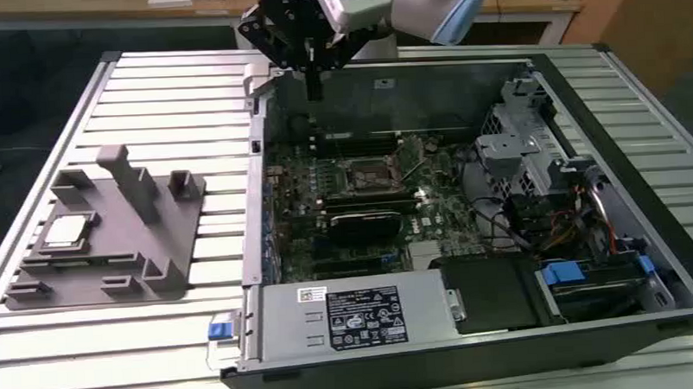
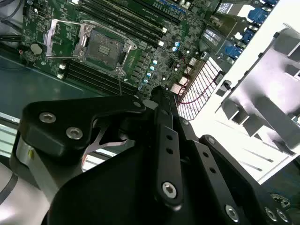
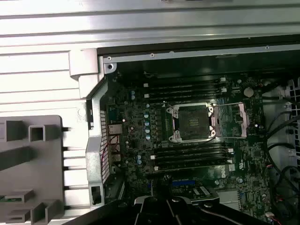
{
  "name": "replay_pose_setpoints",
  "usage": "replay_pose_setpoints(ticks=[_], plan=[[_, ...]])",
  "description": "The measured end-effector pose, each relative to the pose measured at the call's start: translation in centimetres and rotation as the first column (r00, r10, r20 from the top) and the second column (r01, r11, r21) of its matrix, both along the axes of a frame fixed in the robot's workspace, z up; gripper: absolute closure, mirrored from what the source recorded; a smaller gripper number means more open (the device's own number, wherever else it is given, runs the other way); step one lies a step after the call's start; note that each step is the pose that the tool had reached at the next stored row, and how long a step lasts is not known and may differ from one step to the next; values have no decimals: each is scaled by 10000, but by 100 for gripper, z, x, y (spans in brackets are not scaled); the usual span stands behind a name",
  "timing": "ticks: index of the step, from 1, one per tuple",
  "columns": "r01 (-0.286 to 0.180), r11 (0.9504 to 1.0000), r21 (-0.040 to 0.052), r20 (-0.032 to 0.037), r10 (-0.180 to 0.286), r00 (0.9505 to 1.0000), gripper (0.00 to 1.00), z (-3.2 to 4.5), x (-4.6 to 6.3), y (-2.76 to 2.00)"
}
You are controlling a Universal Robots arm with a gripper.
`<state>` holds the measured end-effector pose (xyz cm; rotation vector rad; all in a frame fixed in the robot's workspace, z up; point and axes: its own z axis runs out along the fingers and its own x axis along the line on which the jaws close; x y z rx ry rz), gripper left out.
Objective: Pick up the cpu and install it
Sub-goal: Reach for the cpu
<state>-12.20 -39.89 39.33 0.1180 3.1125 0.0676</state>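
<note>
Gripper (image 1: 313, 95): I read it as closed and empty. Its fingers come together in one thin dark bar, hanging above the far edge of the open computer case (image 1: 253, 163). In the second wrist view the black linkages run down to a single tip (image 2: 158, 92).
Cpu (image 1: 68, 232): it lies flat in a shallow seat of the grey fixture (image 1: 152, 253), silver top up with a pale rim round it. It is well apart from the gripper, towards the exterior view's left.
Fixture: from my seat it is a matte grey plate with upright posts and blocks, set on the slatted metal table (image 1: 170, 97) just beside the case wall. The first wrist view catches its edge (image 3: 28, 159).
Socket (image 3: 192, 121): I see it bare on the motherboard (image 1: 323, 187), with its metal load plate (image 3: 233, 121) swung open to one side. Memory slots run along two of its sides.
Socket, other views: it lies below the gripper in the second wrist view (image 2: 104, 45), and mid-board in the exterior view (image 1: 366, 170).
</note>
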Motion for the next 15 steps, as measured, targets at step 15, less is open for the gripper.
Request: replay_pose_setpoints(ticks=[15], plan=[[0,10000,0,0,0,10000,89,0,-24,0]])
